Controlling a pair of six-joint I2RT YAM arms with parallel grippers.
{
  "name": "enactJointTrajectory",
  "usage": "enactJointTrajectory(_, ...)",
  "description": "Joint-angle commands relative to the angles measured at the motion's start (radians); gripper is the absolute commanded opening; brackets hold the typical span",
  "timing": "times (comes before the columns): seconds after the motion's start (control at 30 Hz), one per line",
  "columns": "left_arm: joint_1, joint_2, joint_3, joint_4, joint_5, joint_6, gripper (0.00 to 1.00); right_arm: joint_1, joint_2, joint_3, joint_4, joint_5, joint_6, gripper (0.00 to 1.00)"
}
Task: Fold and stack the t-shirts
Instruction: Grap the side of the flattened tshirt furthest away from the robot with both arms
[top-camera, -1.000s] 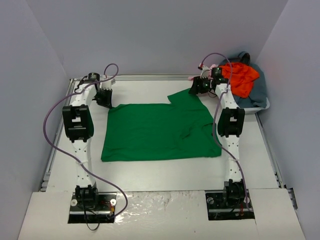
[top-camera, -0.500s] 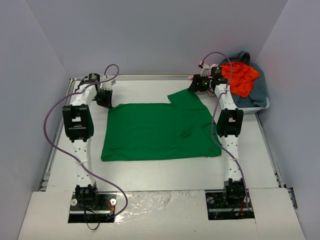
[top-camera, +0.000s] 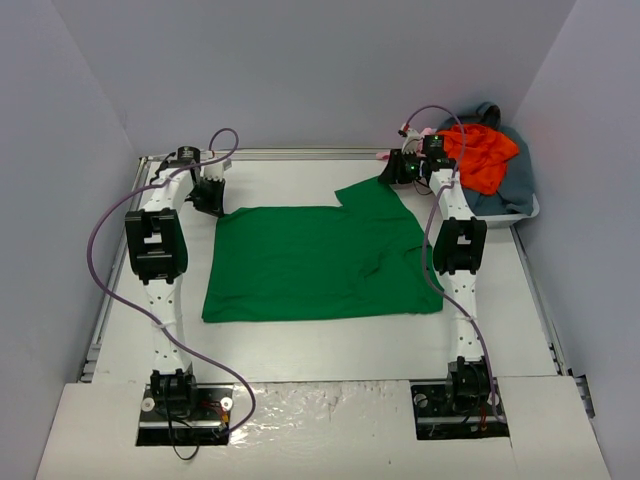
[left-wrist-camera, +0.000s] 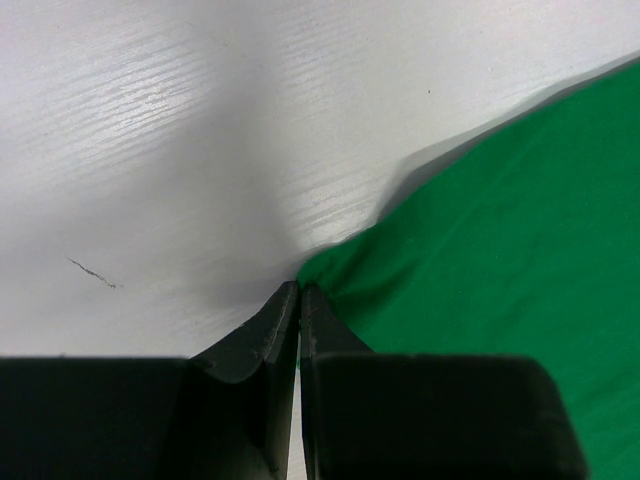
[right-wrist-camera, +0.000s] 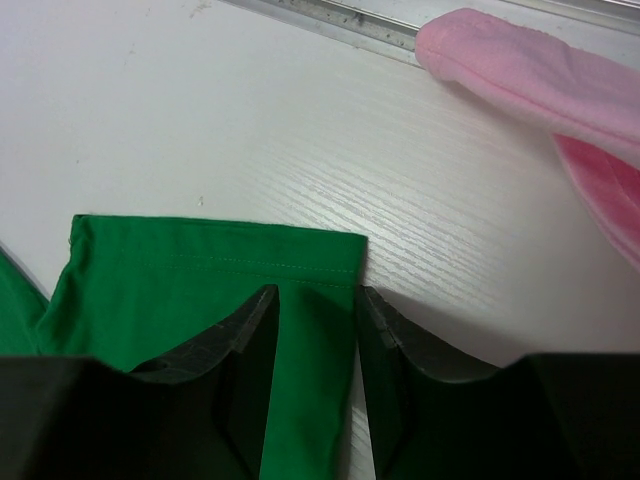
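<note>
A green t-shirt (top-camera: 320, 265) lay spread flat on the white table (top-camera: 300, 345). The left gripper (left-wrist-camera: 298, 292), fingers pressed together, pinched its far left corner. Over the last second the right gripper (right-wrist-camera: 315, 300) had crept slightly along the far right sleeve (right-wrist-camera: 200, 255) to its hem, fingers apart astride the cloth, not yet gripping. Once that corner was held, the fold could probably begin. Other shirts (top-camera: 480, 158) waited in the tub (top-camera: 528, 212).
</note>
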Motion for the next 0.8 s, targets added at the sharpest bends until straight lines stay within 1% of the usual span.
enactJointTrajectory(0.0,-0.003,-0.044,-0.005,0.005,-0.010,0.015,0.02,0.003,0.023,0.008,-0.040,0.005,0.006,0.33)
enactJointTrajectory(0.13,-0.003,-0.053,-0.022,0.016,-0.007,0.017,0.02,0.014,0.017,-0.001,-0.043,0.014,-0.003,0.28)
enactJointTrajectory(0.37,-0.001,-0.063,-0.039,0.021,-0.001,0.020,0.02,0.029,0.012,-0.003,-0.050,0.049,-0.014,0.26)
enactJointTrajectory(0.53,0.001,-0.066,-0.048,0.033,0.005,0.017,0.02,0.037,0.009,-0.003,-0.056,0.074,-0.018,0.13)
enactJointTrajectory(0.6,-0.001,-0.064,-0.046,0.033,0.005,0.015,0.02,0.039,0.009,-0.003,-0.058,0.082,-0.018,0.10)
enactJointTrajectory(0.77,0.002,-0.061,-0.045,0.036,0.007,0.015,0.02,0.042,0.007,0.002,-0.058,0.111,-0.017,0.06)
